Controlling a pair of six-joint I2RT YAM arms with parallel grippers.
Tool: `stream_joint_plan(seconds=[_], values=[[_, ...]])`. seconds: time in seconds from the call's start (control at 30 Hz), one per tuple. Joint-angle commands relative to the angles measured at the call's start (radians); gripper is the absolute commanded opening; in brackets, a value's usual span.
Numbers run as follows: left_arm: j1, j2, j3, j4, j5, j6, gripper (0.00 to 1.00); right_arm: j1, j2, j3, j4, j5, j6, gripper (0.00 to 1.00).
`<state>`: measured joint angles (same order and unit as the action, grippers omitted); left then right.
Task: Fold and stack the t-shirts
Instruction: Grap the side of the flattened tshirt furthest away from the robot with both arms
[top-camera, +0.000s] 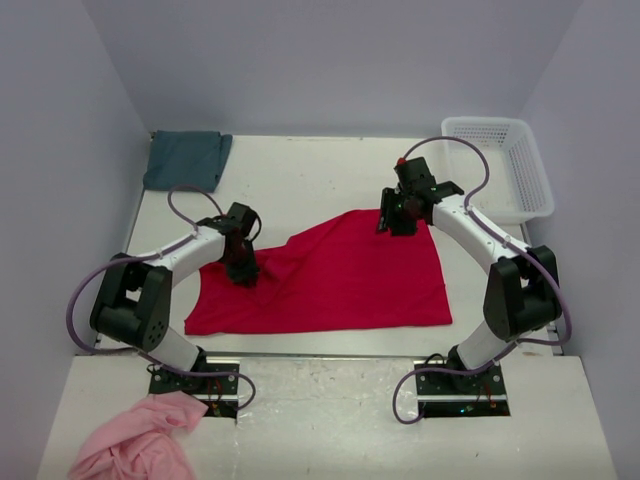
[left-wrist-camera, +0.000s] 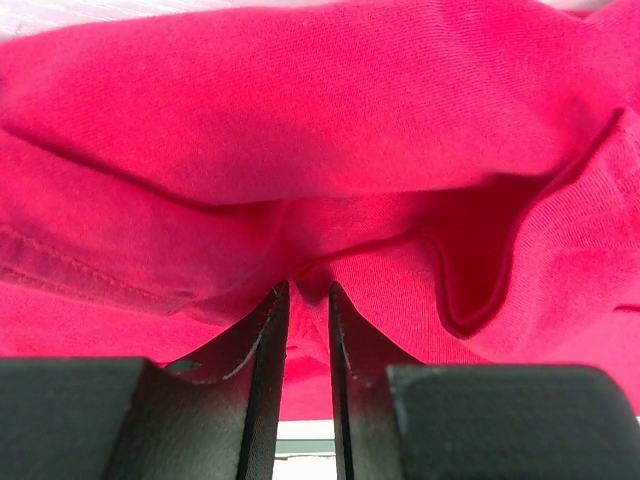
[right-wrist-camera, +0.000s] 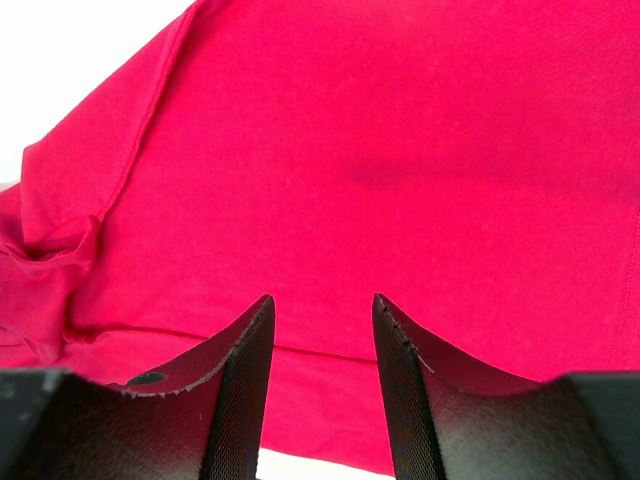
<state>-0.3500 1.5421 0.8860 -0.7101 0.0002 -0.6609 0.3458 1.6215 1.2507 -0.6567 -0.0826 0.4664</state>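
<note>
Red shirt (top-camera: 330, 285) spread mid table (top-camera: 300, 175), teal shirt (top-camera: 185, 158) folded at far-left corner. Looks soft, light, floppy; probably best pinched at a hem corner. Left gripper (left-wrist-camera: 308, 292) barely cracked, cloth bunched at tips, can't tell if gripped. Right gripper (right-wrist-camera: 322, 300) half open, empty.

walls (top-camera: 330, 60): plain pale lavender-grey at left, back and right | table (top-camera: 300, 170): white matte top | ledge (top-camera: 330, 420): white board at near edge | basket (top-camera: 520, 165): white plastic lattice, table's far right corner | light: soft, even, faint shadows
</note>
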Motion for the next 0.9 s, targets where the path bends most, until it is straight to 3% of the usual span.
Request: stream_joint_plan(seconds=[0.0, 0.2, 0.3, 0.47, 0.6, 0.77, 0.87], values=[[0.000, 0.015, 0.019, 0.032, 0.007, 0.017, 0.23, -0.004, -0.045, -0.005, 0.025, -0.014, -0.015, 0.46], [0.000, 0.015, 0.022, 0.041, 0.012, 0.017, 0.13, -0.004, -0.040, -0.008, 0.026, -0.009, -0.015, 0.46], [0.000, 0.016, 0.027, 0.044, 0.011, 0.017, 0.00, -0.004, -0.041, -0.007, 0.025, -0.003, -0.014, 0.45], [-0.007, -0.026, 0.045, 0.034, -0.032, 0.020, 0.00, -0.042, -0.022, -0.004, 0.019, 0.035, 0.011, 0.47], [-0.009, -0.079, 0.076, -0.002, -0.075, 0.023, 0.00, -0.152, 0.061, 0.039, -0.003, 0.015, 0.040, 0.48], [-0.006, -0.100, 0.079, 0.012, -0.025, 0.037, 0.00, -0.209, 0.260, 0.275, -0.115, 0.092, 0.003, 0.50], [-0.007, -0.100, 0.071, 0.038, -0.005, 0.052, 0.00, -0.244, 0.377, 0.386, -0.147, 0.055, -0.038, 0.54]])
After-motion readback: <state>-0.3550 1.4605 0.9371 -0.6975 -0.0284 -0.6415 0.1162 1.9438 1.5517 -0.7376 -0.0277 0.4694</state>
